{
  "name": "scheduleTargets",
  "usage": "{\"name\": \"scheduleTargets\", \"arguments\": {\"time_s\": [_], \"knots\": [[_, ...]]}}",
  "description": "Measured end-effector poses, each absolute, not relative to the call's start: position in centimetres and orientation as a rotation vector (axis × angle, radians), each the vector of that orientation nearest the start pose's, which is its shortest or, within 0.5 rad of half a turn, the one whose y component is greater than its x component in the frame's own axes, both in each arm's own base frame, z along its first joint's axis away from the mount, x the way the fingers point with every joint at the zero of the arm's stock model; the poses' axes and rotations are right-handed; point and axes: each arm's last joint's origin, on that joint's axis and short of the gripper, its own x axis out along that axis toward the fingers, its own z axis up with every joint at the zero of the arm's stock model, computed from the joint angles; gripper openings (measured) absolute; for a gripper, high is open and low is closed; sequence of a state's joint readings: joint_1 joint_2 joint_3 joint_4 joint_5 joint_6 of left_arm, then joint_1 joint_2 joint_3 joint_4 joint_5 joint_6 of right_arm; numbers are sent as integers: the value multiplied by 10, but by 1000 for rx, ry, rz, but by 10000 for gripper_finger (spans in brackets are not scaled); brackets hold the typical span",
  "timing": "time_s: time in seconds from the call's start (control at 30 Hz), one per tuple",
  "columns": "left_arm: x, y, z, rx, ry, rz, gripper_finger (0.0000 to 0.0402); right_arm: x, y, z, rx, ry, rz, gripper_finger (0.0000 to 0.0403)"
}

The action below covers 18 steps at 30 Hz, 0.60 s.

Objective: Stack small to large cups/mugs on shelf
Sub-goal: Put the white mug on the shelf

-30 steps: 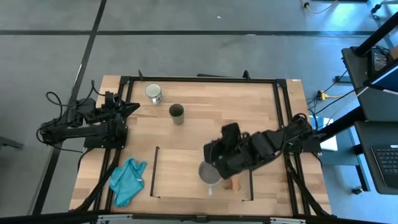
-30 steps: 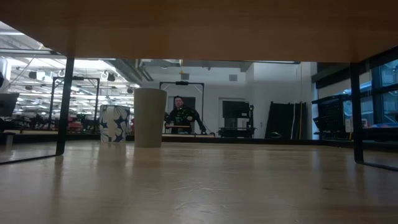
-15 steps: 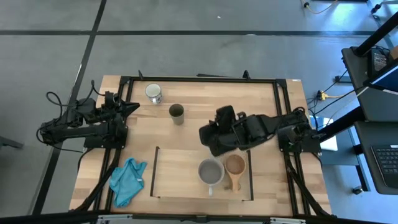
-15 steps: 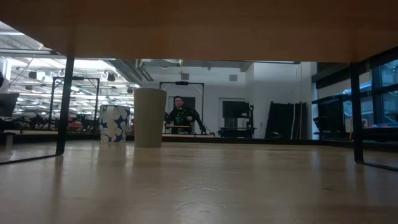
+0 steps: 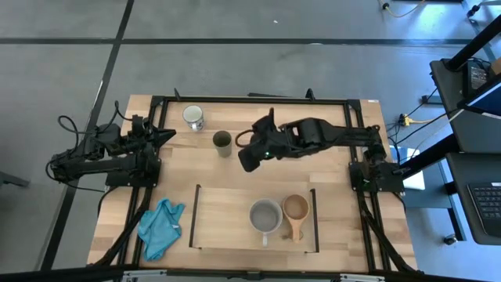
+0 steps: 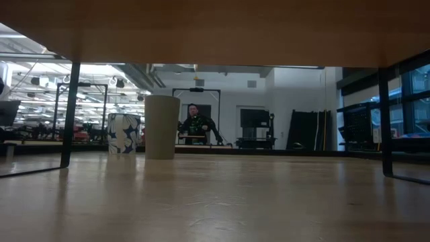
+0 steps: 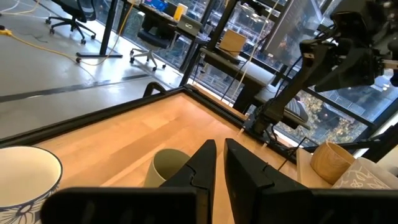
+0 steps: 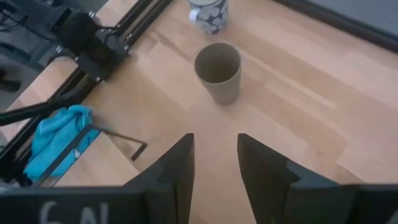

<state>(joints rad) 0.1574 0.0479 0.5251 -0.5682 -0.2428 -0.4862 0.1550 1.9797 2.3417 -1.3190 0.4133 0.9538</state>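
The dark olive-green cup [image 5: 222,142] stands upright on the tabletop, and the white patterned mug [image 5: 193,117] stands farther back to its left. On the light-wood shelf [image 5: 227,227] the grey mug [image 5: 264,217] and the tan wooden long-handled cup [image 5: 295,208] stand side by side. My right gripper [image 5: 244,159] hovers open just right of the olive cup [image 8: 218,71], touching nothing. My left gripper [image 5: 171,135] waits shut at the table's left edge; its wrist view shows the olive cup [image 7: 171,168] and the white mug [image 7: 25,177] ahead.
A teal cloth [image 5: 160,227] lies crumpled at the near left, beside the shelf's left black rail [image 5: 194,215]. The table's black frame [image 5: 250,100] runs along the far edge. Bare wood lies between the cups and the shelf. A person [image 6: 195,124] shows far behind the table.
My right gripper has drawn up and away from the shelf, moving toward the table's far edge and left until it is close to the olive cup. The grey mug and the wooden cup have stayed on the shelf, now uncovered.
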Motion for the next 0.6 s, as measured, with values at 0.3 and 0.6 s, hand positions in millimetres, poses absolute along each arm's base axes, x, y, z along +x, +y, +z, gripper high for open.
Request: {"name": "scheduleTargets", "arguments": {"time_s": [0.3,0.6], "knots": [[40,13,273,-475,-8,414,27,387,39,412,621,713,-635,123],[40,13,273,-475,-7,414,27,390,32,414,635,706,-611,123]]}}
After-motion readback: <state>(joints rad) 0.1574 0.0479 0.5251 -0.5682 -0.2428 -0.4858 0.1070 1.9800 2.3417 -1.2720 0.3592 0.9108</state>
